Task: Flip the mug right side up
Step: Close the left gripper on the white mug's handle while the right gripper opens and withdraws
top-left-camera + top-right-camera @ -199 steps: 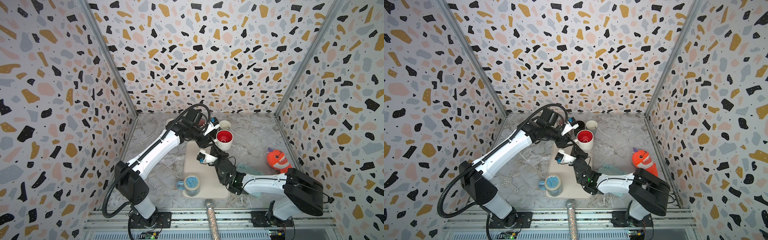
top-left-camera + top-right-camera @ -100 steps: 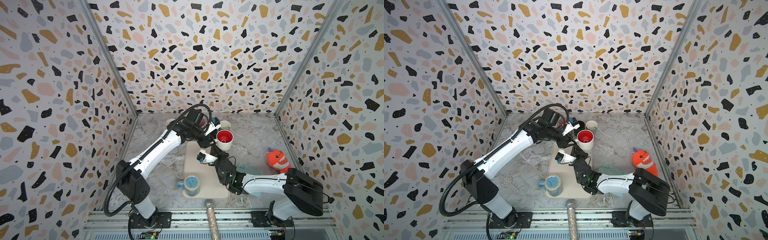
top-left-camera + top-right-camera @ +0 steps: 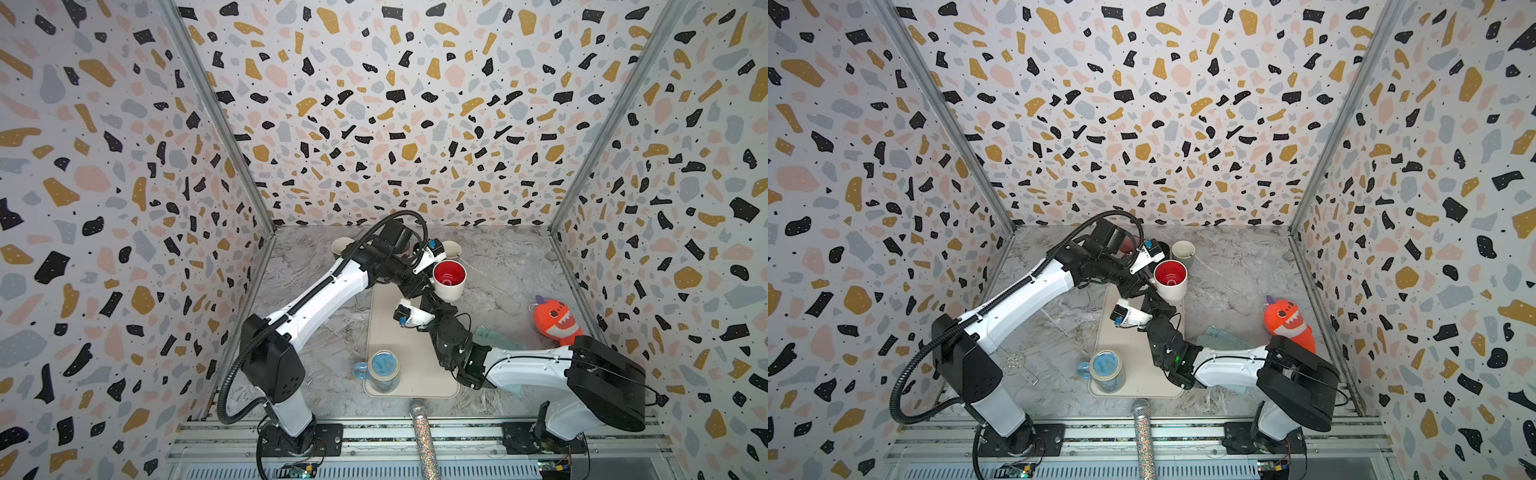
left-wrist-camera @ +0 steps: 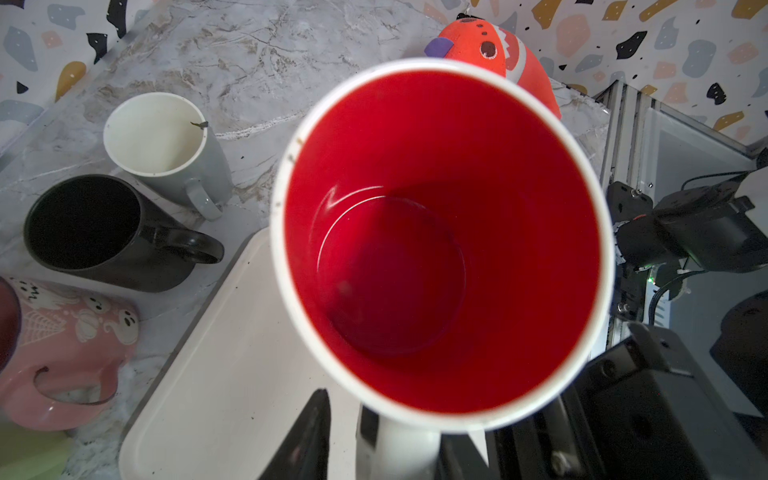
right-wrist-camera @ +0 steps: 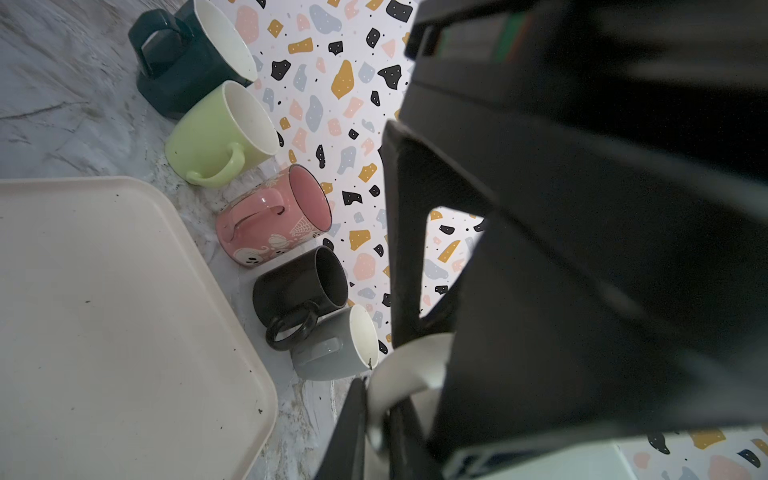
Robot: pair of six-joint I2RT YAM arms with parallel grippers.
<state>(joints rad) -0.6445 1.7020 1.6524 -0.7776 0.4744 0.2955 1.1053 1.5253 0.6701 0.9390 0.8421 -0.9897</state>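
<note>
A white mug with a red inside (image 3: 449, 280) (image 3: 1170, 279) hangs above the far end of the beige tray (image 3: 409, 357), mouth up. In the right wrist view my right gripper (image 5: 376, 399) is shut on the mug's white handle (image 5: 407, 365). In both top views it reaches up from below (image 3: 430, 297) (image 3: 1152, 299). My left gripper (image 4: 386, 419) comes in from the left (image 3: 417, 284). It is open, with a finger (image 4: 316, 432) on each side of the same handle and a gap still showing beside it. The mug's red inside (image 4: 440, 249) fills the left wrist view.
A row of upright mugs lines the back wall: dark green (image 5: 191, 58), light green (image 5: 220, 137), pink (image 5: 270, 220), black (image 5: 299, 286), grey (image 5: 332, 349). A blue glass jar (image 3: 384, 370) stands on the tray's near end. An orange plush (image 3: 555, 320), teal cloth (image 3: 494, 338) and glitter microphone (image 3: 424, 440) lie nearby.
My left gripper's jaws have narrowed around the mug's handle. The mug and my right gripper have stayed where they were.
</note>
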